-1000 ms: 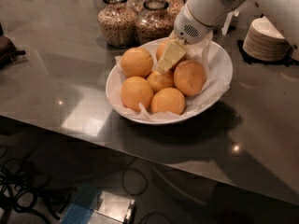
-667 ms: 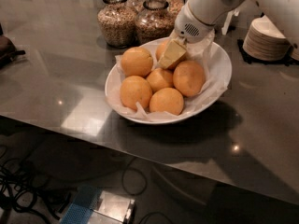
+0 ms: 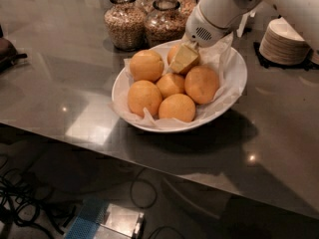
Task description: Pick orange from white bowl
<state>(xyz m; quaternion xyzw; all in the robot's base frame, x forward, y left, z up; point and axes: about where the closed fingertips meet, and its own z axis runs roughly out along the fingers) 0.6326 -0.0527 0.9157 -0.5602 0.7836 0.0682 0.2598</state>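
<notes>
A wide white bowl (image 3: 233, 83) lined with crinkled white paper sits on the steel counter and holds several oranges. My gripper (image 3: 185, 59), white-armed with a yellowish tip, reaches down from the upper right into the back of the bowl. Its tip rests against the rear orange (image 3: 173, 53), which it partly hides. Other oranges lie at the left (image 3: 146, 65), the right (image 3: 201, 83), the centre (image 3: 170, 84) and the front (image 3: 177, 107).
Two glass jars of grains (image 3: 124, 21) (image 3: 164, 24) stand right behind the bowl. A stack of small pale dishes (image 3: 284, 41) stands at the back right. The counter's front edge runs below the bowl, with cables on the floor beyond it.
</notes>
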